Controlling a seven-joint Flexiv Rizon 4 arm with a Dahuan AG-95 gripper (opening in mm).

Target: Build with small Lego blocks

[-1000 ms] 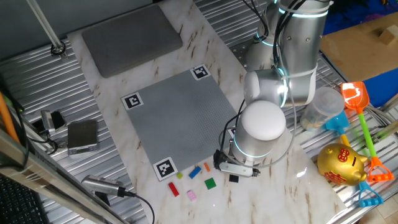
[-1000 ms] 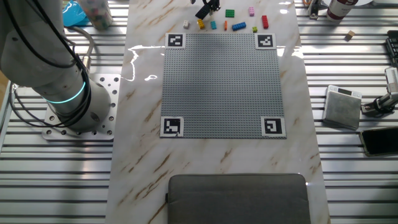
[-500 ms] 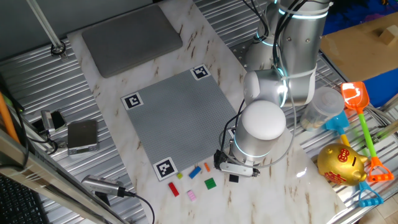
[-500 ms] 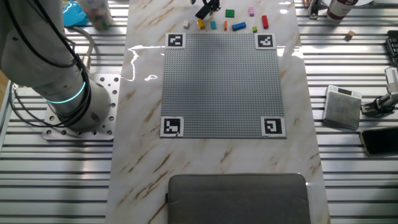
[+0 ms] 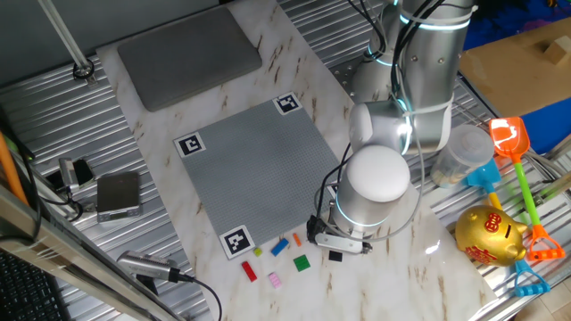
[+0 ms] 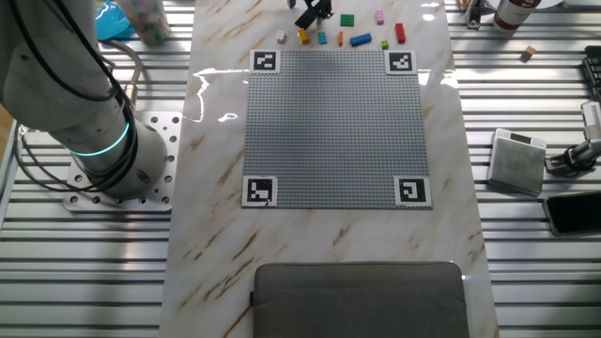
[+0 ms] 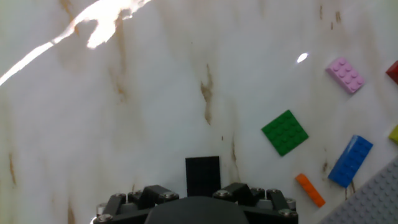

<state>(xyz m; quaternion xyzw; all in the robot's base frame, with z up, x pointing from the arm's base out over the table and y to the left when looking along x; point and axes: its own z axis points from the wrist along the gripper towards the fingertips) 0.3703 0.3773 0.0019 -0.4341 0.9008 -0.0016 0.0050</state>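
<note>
Build hasn't started, as far as pics show: grey baseplate (image 6: 336,128) is bare, no bricks on it in either fixed view. All the small Lego blocks (image 6: 349,33) lie loose on the marble table (image 6: 216,235), in a row just past the baseplate's far edge in the other fixed view. Hand view: black brick (image 7: 203,175) lies flat right in front of the gripper (image 7: 199,200), w/ green plate (image 7: 284,132), orange bar (image 7: 309,190), blue brick (image 7: 350,160) and pink brick (image 7: 346,74) off to the right, well apart from it. Gripper is low over the table by the black brick (image 5: 335,256). Jaws: open, fingertips show at the bottom of the hand view with nothing held between them. Judgement: at the very first pick, black brick the likely target; grasp, carry to plate, press down, then every other brick, all left to do.
</note>
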